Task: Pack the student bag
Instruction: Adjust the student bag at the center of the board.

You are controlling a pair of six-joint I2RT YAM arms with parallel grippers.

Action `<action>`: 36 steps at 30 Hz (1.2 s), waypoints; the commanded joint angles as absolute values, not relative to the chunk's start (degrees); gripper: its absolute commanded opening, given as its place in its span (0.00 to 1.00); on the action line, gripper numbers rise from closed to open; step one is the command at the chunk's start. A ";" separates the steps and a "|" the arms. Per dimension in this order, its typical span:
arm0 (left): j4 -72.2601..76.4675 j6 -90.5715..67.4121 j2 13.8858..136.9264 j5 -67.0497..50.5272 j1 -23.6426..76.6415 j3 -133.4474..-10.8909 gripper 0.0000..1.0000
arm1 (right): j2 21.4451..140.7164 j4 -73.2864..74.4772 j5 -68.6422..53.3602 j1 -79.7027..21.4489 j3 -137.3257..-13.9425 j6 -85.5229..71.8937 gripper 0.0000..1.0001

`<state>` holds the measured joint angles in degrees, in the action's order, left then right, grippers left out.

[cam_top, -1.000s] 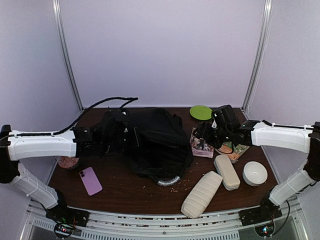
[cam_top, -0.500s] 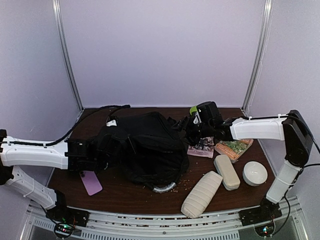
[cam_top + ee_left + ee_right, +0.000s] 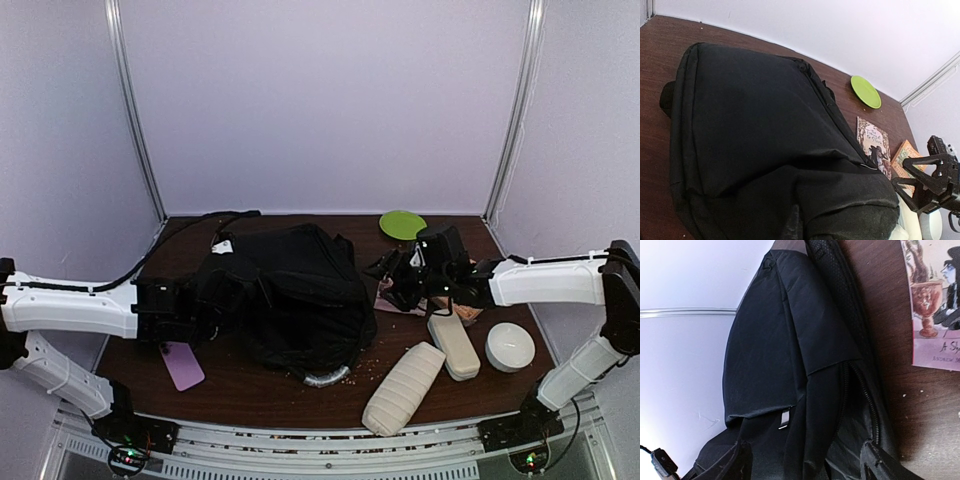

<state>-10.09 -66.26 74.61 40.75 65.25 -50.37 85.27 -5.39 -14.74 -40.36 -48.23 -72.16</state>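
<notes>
— Nearest?
— Ribbed cream fabric pouch [image 3: 403, 388], in full; flat purple phone [image 3: 183, 366], far end covered by left gripper [image 3: 165, 312].
— Fingers there?
— Shut tight, tips lost against large soft black fabric backpack [image 3: 290, 295] mid-table; grip on cloth unclear.
— Rightward?
— Spread wide: right gripper [image 3: 388, 285] beside backpack, over partly hidden illustrated book [image 3: 935, 305]. Farthest, round green plate [image 3: 402, 225].
</notes>
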 commanded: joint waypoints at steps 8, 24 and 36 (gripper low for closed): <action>-5.42 -65.51 71.72 43.57 65.72 -51.14 0.00 | 95.64 -15.01 -21.21 -42.93 -54.75 -78.39 0.70; -11.66 -62.75 72.52 47.73 70.93 -53.68 0.00 | 115.74 16.91 -21.51 -41.67 -95.67 -53.50 0.45; -13.70 -59.49 78.20 46.40 69.32 -56.60 0.00 | 99.51 29.03 -10.03 -36.14 -89.56 -41.36 0.83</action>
<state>-16.80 -61.17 77.69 45.93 70.15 -54.11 110.61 23.68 -17.45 -39.42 -89.93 -47.53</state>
